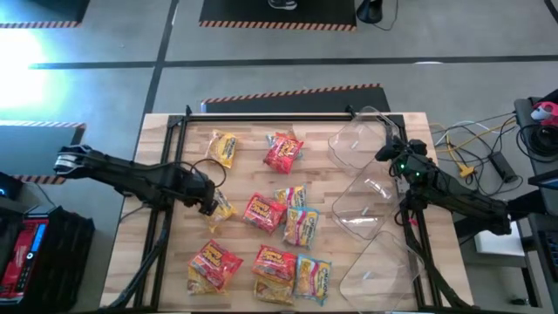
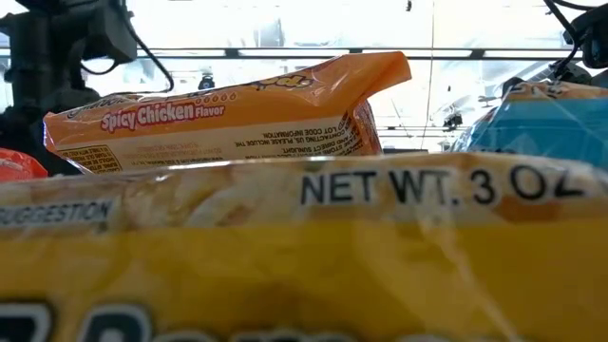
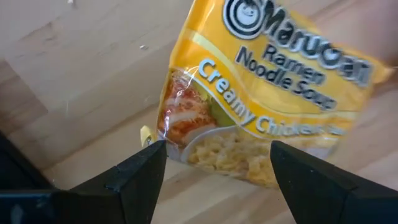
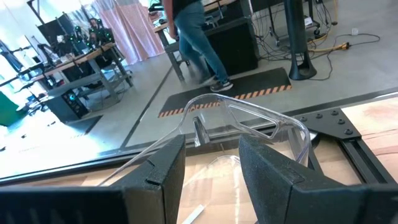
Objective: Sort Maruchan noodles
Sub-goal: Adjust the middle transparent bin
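Note:
Several Maruchan noodle packets lie flat on the wooden table (image 1: 166,131): yellow ones (image 1: 222,148), red ones (image 1: 283,153) (image 1: 263,212) (image 1: 214,264), and light blue ones (image 1: 302,227) (image 1: 314,277). My left gripper (image 1: 207,199) points down, open, over another yellow packet (image 1: 224,208). In the left wrist view its fingers (image 3: 140,177) stand on either side of one end of this Creamy Chicken packet (image 3: 261,93), and I see no touch. My right gripper (image 1: 388,153) waits at the right, open (image 4: 211,168), level with the rim of a clear tub (image 4: 249,115).
Three clear plastic tubs (image 1: 362,139) (image 1: 370,201) (image 1: 379,266) stand in a row along the table's right side. A black frame (image 1: 261,116) runs along the far edge. In the low view an orange Spicy Chicken packet (image 2: 228,114) lies behind a yellow packet (image 2: 304,256) that fills the foreground. A person walks beyond the table (image 4: 199,43).

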